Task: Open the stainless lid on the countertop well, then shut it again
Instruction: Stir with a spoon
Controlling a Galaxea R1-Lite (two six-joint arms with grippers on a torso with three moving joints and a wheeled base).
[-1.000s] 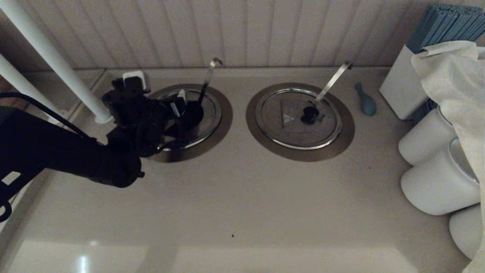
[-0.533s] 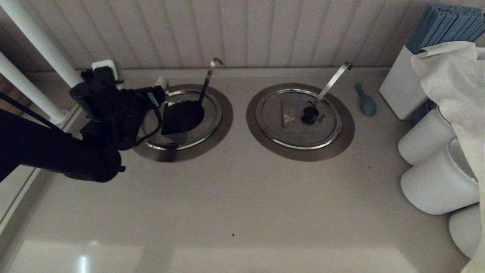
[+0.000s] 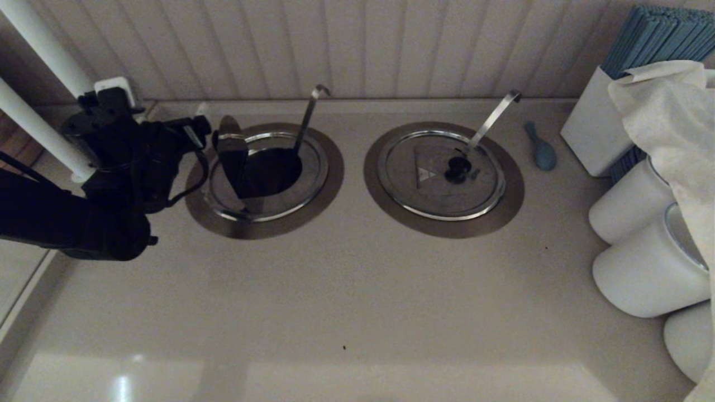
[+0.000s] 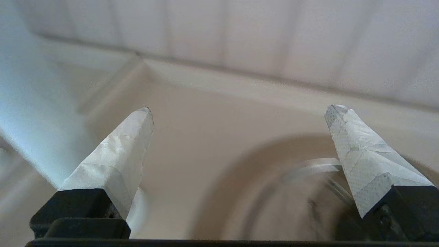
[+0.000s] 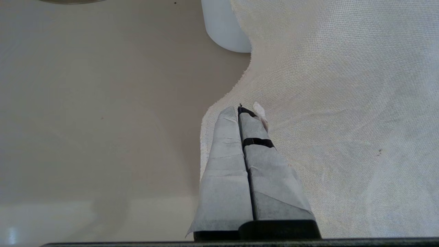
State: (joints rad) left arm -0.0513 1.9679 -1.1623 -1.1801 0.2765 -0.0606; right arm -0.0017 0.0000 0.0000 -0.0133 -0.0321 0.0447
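Observation:
The countertop well [image 3: 325, 188] lies at the back left, with a thin hooked handle [image 3: 308, 118] rising from its dark opening [image 3: 272, 172]. The stainless lid [image 3: 267, 204] has its half-flap [image 3: 232, 157] folded up and standing near-upright on the left side; the knob is hidden. My left gripper [image 3: 196, 129] hangs just left of the flap, apart from it, open and empty. In the left wrist view my left gripper [image 4: 240, 109] looks over the blurred flange [image 4: 219, 178]. My right gripper [image 5: 244, 108] is shut, parked over a white cloth [image 5: 343, 103], out of the head view.
The twin lid [image 3: 424, 192] with a thin slanted handle [image 3: 491, 120] lies shut to the right. A blue object [image 3: 539, 148], a white box [image 3: 591, 128], white tubs [image 3: 642, 273] and a cloth [image 3: 670, 106] crowd the right. White pipes [image 3: 42, 47] stand behind the left arm.
My left gripper has let go at the lid and pulled back to the left and towards the wall. The flap it lifted now stands raised on its own.

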